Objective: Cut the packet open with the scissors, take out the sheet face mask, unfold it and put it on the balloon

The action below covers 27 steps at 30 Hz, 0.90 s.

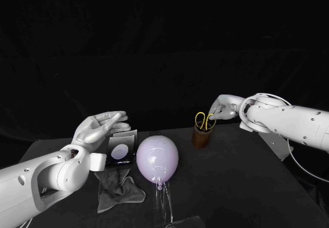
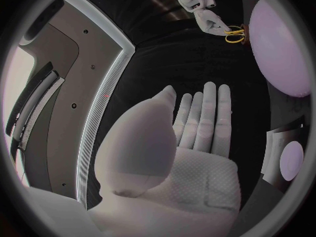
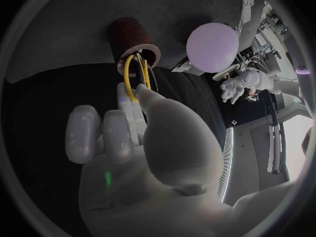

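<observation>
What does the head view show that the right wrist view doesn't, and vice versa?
Head view adds the grey cloth lying on the table. Right wrist view adds the open mouth of the brown holder, with the right hand pinching the scissors in it. Both share the balloon, left hand and scissors.

Left hand (image 1: 100,127) open, right hand (image 1: 226,107) pinching

A: Head camera?
B: Mounted high, facing down onto matte black table (image 1: 233,185), mid range.
A: Wrist cameras?
B: Close behind left hand (image 2: 181,152), right hand (image 3: 138,152). Shared with head view: pale lilac oval balloon (image 1: 158,156) (image 2: 279,42) (image 3: 212,47), yellow-handled scissors (image 1: 205,119) (image 2: 234,35) (image 3: 135,78).
</observation>
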Available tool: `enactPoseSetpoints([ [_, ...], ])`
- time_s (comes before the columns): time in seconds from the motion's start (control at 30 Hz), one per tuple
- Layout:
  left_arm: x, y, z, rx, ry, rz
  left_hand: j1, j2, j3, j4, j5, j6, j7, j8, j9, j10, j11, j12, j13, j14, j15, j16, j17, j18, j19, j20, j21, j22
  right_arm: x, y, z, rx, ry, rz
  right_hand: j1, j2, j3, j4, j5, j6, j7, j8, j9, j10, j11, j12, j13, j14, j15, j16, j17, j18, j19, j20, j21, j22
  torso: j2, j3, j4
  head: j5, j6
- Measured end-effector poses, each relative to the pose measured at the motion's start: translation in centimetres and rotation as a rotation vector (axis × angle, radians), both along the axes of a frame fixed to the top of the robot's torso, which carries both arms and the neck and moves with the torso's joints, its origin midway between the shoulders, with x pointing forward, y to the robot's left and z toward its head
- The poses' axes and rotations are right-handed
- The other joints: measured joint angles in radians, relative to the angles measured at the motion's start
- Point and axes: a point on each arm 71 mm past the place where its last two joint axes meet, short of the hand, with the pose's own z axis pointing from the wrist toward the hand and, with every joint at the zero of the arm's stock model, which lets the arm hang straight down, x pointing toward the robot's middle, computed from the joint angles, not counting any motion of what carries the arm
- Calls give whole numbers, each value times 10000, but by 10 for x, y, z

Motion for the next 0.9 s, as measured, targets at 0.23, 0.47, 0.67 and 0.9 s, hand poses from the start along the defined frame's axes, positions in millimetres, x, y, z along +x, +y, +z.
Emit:
enactPoseSetpoints([
  [0.23, 1, 1, -1, 15, 22, 38, 0, 0, 0, 0, 0, 1, -1, 0, 0, 0, 0, -3, 0, 0, 0, 0, 0, -2, 0, 0, 0, -1, -1, 1, -1, 35, -83, -47, 210, -211, 808, -214, -40, 237, -133, 262, 268, 299, 51, -64, 31, 31, -132, 0, -22, -147, 117, -118, 139, 221, -6, -1, 10, -40, 1],
  [0.47, 3, 1, -1, 29, 46, 75, 0, 0, 0, 0, 0, 1, -2, 0, 0, 0, 0, -3, 0, -35, 35, -39, 12, -5, 0, 0, 0, -2, -5, -2, 3, 61, -597, -345, -186, -679, 2997, -682, 14, 247, -218, 840, 1085, 639, 317, -174, 230, 14, -259, -1, -75, -155, 259, -260, 309, 518, -35, -9, 10, -51, 33],
  [0.67, 6, 0, -3, 43, 73, 105, 0, 0, 0, 0, 0, 1, -2, 0, -13, 0, 0, -3, 0, -34, 35, -39, 12, -71, 0, 0, 0, -3, -8, -1, 25, 524, -1110, -553, -479, -846, 3343, -818, 27, 164, -207, 995, 1387, 797, 192, -221, 237, 17, -261, -1, -81, -157, 259, -260, 310, 523, -102, -28, 3, -51, 54],
  [0.9, 12, -2, -6, 95, 114, 177, 1, -1, 29, -30, 0, 2, -3, 0, -23, 1, 1, -52, 1, -39, 36, -39, 36, -75, -3, 3, -1, 4, -6, 3, 75, 1606, -1685, -728, -571, -832, 3470, -943, 106, 94, -208, 1050, 1529, 814, 177, -233, 271, 17, -260, -2, -88, -159, 258, -260, 309, 504, -202, -47, 32, -77, 62],
])
